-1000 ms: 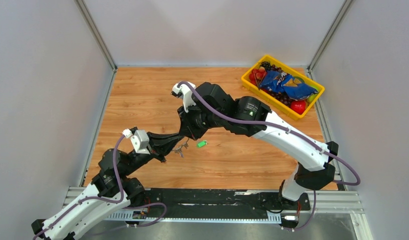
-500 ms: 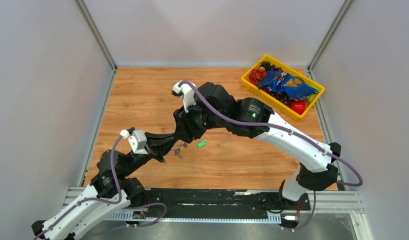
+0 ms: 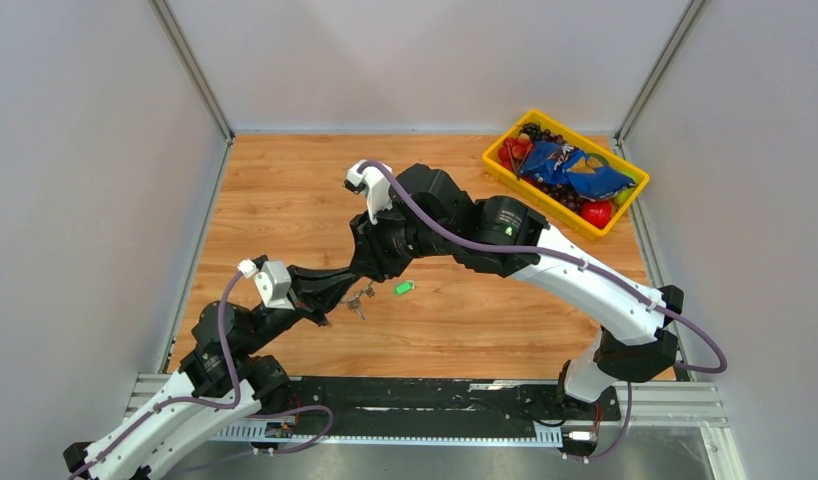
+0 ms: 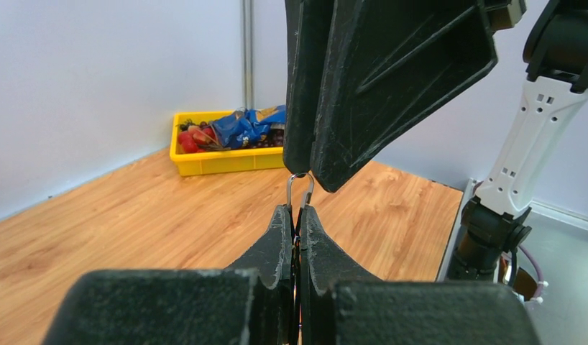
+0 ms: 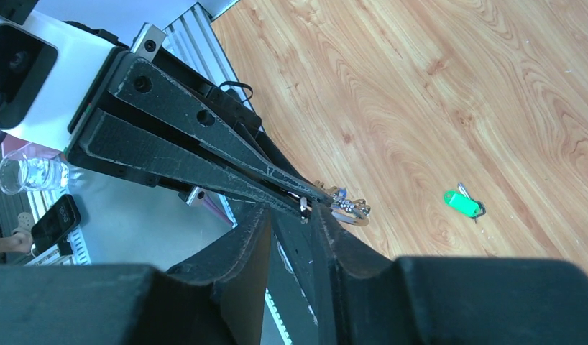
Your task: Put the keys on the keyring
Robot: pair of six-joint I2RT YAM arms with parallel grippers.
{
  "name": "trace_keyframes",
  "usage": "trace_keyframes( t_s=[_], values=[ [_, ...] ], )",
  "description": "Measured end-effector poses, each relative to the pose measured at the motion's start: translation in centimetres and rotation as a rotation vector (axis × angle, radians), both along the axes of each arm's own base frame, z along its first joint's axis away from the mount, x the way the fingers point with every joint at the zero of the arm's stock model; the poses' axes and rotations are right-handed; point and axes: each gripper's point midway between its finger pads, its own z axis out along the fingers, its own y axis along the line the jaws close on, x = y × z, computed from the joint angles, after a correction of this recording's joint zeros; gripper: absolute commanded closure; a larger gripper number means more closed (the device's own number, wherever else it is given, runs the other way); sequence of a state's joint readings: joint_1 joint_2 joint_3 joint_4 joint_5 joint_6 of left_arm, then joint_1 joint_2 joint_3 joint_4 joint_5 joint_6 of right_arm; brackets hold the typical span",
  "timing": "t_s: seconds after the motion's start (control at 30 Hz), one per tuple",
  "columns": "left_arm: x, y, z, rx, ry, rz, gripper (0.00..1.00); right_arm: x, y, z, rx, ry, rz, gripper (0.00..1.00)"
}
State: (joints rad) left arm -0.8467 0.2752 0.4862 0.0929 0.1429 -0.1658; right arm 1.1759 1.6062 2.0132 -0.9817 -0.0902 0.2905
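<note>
**Two-arm work on the ring** (image 4: 290,192), above the tabletop (image 3: 285,190). The left gripper (image 4: 297,211) meets the ring from below and the right gripper (image 4: 308,177) from above. The left jaws are pressed together on the wire loop and the right jaws are still closing, tips almost meeting, so only a short arc of ring shows between them.

In the right wrist view a small bunch of keys (image 5: 351,209), one showing a speck of blue, hangs from the ring just beside the jaw tips. The green key (image 5: 461,203) lies flat on the tabletop, apart from the bunch and not yet threaded. A yellow bin (image 3: 623,200) sits in the far right corner, well apart.

The step in hand appears to be a re-grip of the ring, freeing one arm to fetch the green key. To do it well:
- One pair of jaws should pinch firmly before the other lets go.
- The release should be slow, since thin wire can twist or slip.
- The bunch should hang away from the ring's open end.

How deep the wire sits in either pair of jaws cannot be told.
</note>
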Motion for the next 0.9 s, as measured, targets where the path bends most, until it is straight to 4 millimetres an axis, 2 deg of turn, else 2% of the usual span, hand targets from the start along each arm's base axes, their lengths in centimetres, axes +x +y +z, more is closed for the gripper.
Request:
trace_keyframes(
  t_s=[0.2, 0.63, 0.8, 0.9],
  values=[
    [-0.33, -0.07, 0.13, -0.008, 0.003, -0.017, 0.99, -0.03, 0.01, -0.12, -0.003, 0.002, 0.001, 0.80],
    [-0.44, -0.07, 0.32, -0.017, 0.003, -0.022, 0.99, -0.10, 0.02, -0.13, -0.003, 0.002, 0.003, 0.83],
    [-0.53, -0.03, 0.43, -0.024, 0.004, -0.025, 0.99, -0.09, 0.02, -0.15, -0.004, 0.002, 0.003, 0.98],
    [-0.58, 0.00, 0.48, -0.027, 0.006, -0.027, 0.99, -0.08, 0.02, -0.15, -0.004, 0.000, 0.003, 1.00]
  ],
)
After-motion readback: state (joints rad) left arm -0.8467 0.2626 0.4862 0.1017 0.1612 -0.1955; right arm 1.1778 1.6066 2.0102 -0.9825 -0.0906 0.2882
